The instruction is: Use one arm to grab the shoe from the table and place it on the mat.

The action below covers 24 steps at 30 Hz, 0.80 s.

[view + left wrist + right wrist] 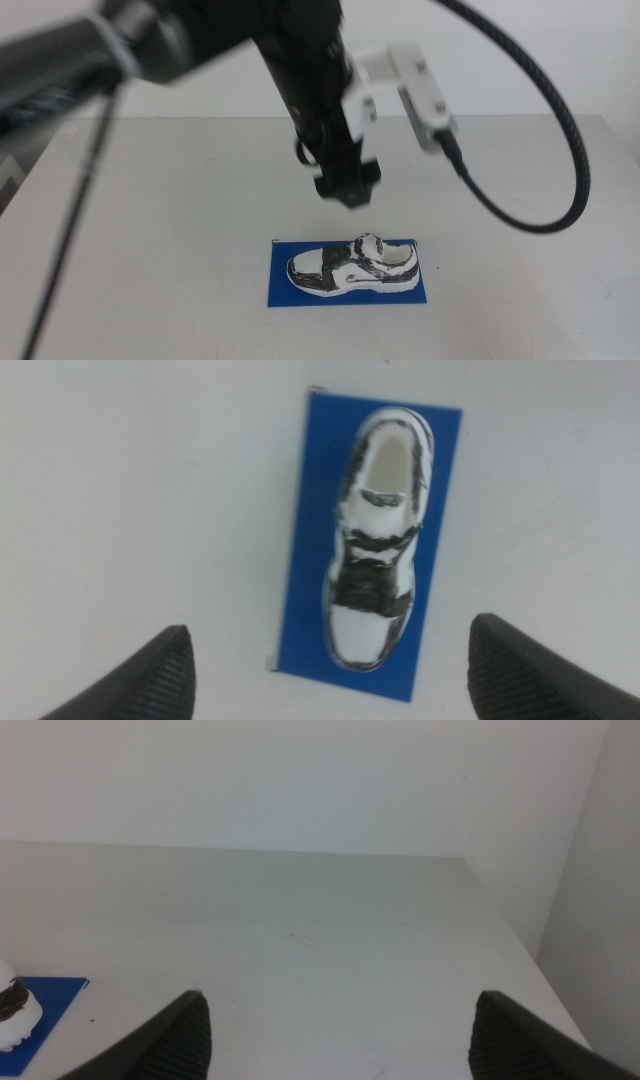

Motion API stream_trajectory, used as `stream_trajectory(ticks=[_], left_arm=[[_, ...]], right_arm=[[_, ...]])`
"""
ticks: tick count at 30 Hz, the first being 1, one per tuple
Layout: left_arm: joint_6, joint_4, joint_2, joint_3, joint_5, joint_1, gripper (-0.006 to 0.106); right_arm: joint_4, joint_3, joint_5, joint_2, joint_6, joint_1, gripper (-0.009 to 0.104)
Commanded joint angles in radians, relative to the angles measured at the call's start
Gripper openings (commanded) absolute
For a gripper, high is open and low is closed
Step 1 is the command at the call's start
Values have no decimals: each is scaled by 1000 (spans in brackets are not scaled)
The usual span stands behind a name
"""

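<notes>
Shoe (354, 267) on mat (280, 285), left tool (345, 190) above, released, laces (368, 565) visible from its wrist

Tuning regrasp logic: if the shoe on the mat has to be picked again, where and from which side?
Probably from straight above, jaws across the midfoot of the shoe. It lies flat on its sole on the mat, narrower across than long. The left gripper hangs over it, jaws open. The right gripper waits aside.

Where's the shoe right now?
In the middle view the shoe lies on the mat, near the table's front, below the open left claw.
</notes>
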Motion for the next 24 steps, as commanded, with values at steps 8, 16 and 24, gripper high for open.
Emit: stream_trajectory(ticks=[8, 16, 24], left_arm=[[-115, 165, -249, -46, 81, 0, 94], [-415, 409, -446, 11, 78, 10, 94], [-565, 313, -762, 411, -235, 333, 94]], right_arm=[[-8, -10, -79, -20, -13, -5, 66], [-8, -10, -79, -20, -13, -5, 66], [-8, -10, -79, -20, -13, -5, 66]])
